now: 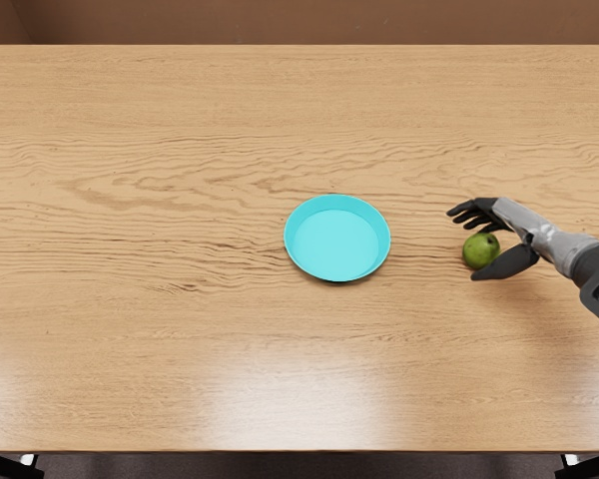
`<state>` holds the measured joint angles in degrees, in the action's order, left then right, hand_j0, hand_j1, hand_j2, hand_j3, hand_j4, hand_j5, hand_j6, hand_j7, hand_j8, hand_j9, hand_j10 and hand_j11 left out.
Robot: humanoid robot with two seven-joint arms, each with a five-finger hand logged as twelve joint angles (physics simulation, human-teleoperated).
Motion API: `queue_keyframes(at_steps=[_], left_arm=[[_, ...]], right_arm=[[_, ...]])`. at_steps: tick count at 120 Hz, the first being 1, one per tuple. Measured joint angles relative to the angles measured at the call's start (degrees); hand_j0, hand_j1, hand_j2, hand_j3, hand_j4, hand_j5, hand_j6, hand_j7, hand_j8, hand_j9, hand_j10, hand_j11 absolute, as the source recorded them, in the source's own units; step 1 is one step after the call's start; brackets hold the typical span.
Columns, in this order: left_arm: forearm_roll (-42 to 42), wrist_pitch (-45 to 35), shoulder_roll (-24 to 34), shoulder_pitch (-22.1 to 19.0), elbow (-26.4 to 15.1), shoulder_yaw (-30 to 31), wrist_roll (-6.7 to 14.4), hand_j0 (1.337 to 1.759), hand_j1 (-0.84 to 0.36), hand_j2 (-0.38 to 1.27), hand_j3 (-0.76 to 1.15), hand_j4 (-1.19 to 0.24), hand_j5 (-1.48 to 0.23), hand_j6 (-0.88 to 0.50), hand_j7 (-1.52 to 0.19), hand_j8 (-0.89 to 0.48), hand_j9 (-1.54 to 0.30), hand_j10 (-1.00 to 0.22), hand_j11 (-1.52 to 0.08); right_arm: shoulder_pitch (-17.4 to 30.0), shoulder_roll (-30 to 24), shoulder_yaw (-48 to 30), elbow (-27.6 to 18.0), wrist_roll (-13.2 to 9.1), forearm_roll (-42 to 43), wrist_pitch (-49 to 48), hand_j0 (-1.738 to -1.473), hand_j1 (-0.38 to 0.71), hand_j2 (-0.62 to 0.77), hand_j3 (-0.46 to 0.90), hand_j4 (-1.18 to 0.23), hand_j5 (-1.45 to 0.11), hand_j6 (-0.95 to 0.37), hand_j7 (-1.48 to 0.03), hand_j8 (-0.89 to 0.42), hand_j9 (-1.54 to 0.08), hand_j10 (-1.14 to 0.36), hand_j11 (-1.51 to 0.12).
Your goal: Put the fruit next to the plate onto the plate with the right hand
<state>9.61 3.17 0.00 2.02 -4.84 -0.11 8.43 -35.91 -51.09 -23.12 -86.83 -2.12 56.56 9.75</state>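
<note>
A small green fruit (479, 248) lies on the wooden table to the right of a round turquoise plate (336, 237). The plate holds nothing. My right hand (487, 239) reaches in from the right edge and brackets the fruit: its dark fingers (471, 213) spread just beyond the fruit's far side, and the thumb (504, 264) lies at its near right side. The hand is open around the fruit, which still rests on the table. A gap of about a plate's width separates fruit and plate. The left arm does not show.
The wooden table (180, 329) fills nearly the whole view, with its front edge near the bottom and its far edge at the top. Dark floor shows at the bottom corners.
</note>
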Motion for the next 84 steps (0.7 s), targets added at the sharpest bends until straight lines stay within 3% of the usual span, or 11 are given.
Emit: queue_keyframes(at_steps=[44,84], left_arm=[[0.0,0.0,0.0,0.0,0.0,0.0,0.0,1.658,0.32,0.0,0.0,-0.02,-0.03,-0.02,-0.03,-0.02,-0.03,-0.02,-0.03],[0.0,0.0,0.0,0.0,0.0,0.0,0.0,1.658,0.32,0.0,0.0,-0.02,-0.03,-0.02,-0.03,-0.02,-0.03,-0.02,-0.03]], right_arm=[[0.1,-0.4,0.1,0.7,0.4,-0.4,-0.1,-1.658,0.05,-0.06,0.0,-0.35,-0.44,-0.35,-0.44,-0.35,-0.44,-0.37,-0.44],[0.3,-0.6,0.1,1.4,0.4,-0.6,-0.2,-1.658,-0.01,-0.05,0.0,-0.29,-0.37,-0.29,-0.37,-0.29,-0.37,-0.29,-0.37]])
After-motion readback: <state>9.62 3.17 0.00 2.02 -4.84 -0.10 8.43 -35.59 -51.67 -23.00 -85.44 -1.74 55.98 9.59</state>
